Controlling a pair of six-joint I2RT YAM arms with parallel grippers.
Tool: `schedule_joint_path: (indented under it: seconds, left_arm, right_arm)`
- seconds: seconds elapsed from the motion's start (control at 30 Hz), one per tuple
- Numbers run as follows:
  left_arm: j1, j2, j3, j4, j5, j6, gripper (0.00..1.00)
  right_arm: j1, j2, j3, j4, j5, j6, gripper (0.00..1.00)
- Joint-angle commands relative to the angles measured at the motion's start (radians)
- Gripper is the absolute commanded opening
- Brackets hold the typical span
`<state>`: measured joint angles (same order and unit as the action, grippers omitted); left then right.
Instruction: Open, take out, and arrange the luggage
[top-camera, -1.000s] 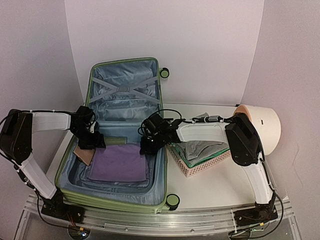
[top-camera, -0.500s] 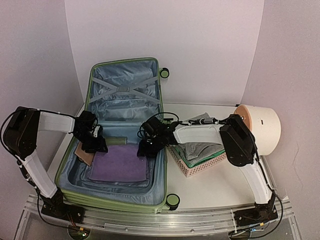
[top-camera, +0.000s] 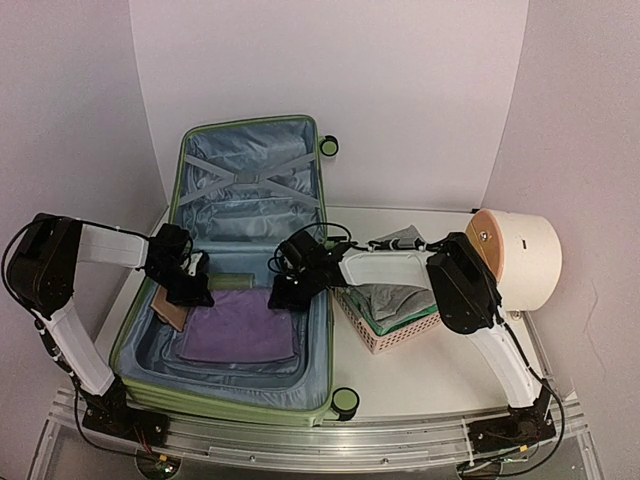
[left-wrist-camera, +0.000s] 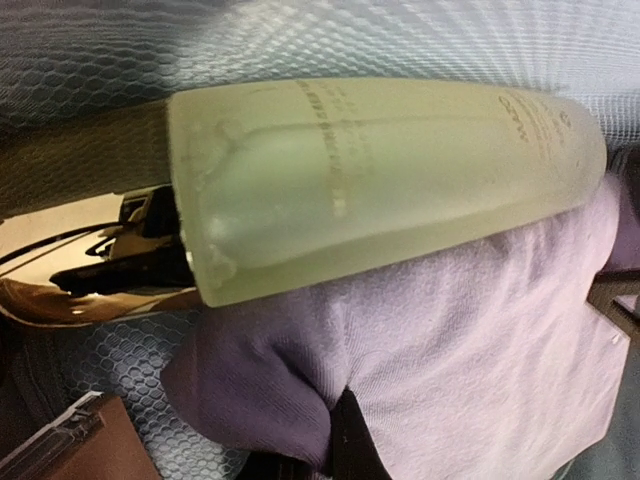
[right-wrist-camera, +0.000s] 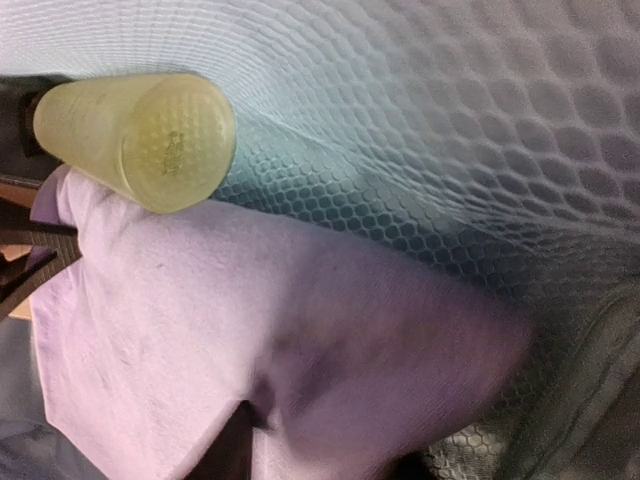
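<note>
The luggage (top-camera: 225, 405) lies open on the table, its lid (top-camera: 250, 175) leaning on the back wall. A folded purple cloth (top-camera: 240, 330) lies in the base, with a pale green bottle (top-camera: 235, 281) along its far edge. My left gripper (top-camera: 192, 292) is at the cloth's far left corner; the cloth (left-wrist-camera: 450, 340) creases tightly round its black finger (left-wrist-camera: 350, 445) under the bottle (left-wrist-camera: 380, 170). My right gripper (top-camera: 283, 294) is at the far right corner. Cloth (right-wrist-camera: 200, 320) bunches between its two visible fingertips (right-wrist-camera: 232, 455), which are still apart.
A brown flat object (top-camera: 168, 308) lies left of the cloth inside the case. A pink slotted basket (top-camera: 400, 335) holding grey cloth stands right of the case. A cream drum (top-camera: 520, 255) lies at the far right. A case wheel (top-camera: 345, 402) sticks out in front.
Both grippers have come down onto the far corners of the purple cloth. The left one has closed on its corner. The right arm has shifted slightly left.
</note>
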<state>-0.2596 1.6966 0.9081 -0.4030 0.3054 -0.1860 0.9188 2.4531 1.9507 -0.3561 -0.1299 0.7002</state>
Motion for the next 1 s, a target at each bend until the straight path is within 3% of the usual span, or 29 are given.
schedule_joint_path:
  seconds: [0.0, 0.1, 0.2, 0.6, 0.97]
  left_arm:
    - [0.004, 0.003, 0.052, -0.025, 0.082, 0.032, 0.00]
    - [0.005, -0.022, 0.073, -0.064, 0.073, 0.044, 0.00]
    - [0.006, -0.057, 0.088, -0.091, 0.069, 0.061, 0.00]
    - [0.006, -0.184, 0.304, -0.295, 0.112, 0.184, 0.00]
    - [0.006, -0.260, 0.438, -0.237, 0.214, 0.341, 0.00]
  right_arm:
    - [-0.008, 0.034, -0.024, 0.059, -0.060, -0.001, 0.22]
    - [-0.008, -0.013, -0.055, 0.087, -0.050, -0.005, 0.07]
    - [-0.008, -0.064, -0.068, 0.095, -0.033, -0.034, 0.00]
    - [-0.008, -0.304, -0.073, 0.119, 0.089, -0.184, 0.00]
    - [-0.012, -0.412, -0.059, 0.155, 0.212, -0.313, 0.00]
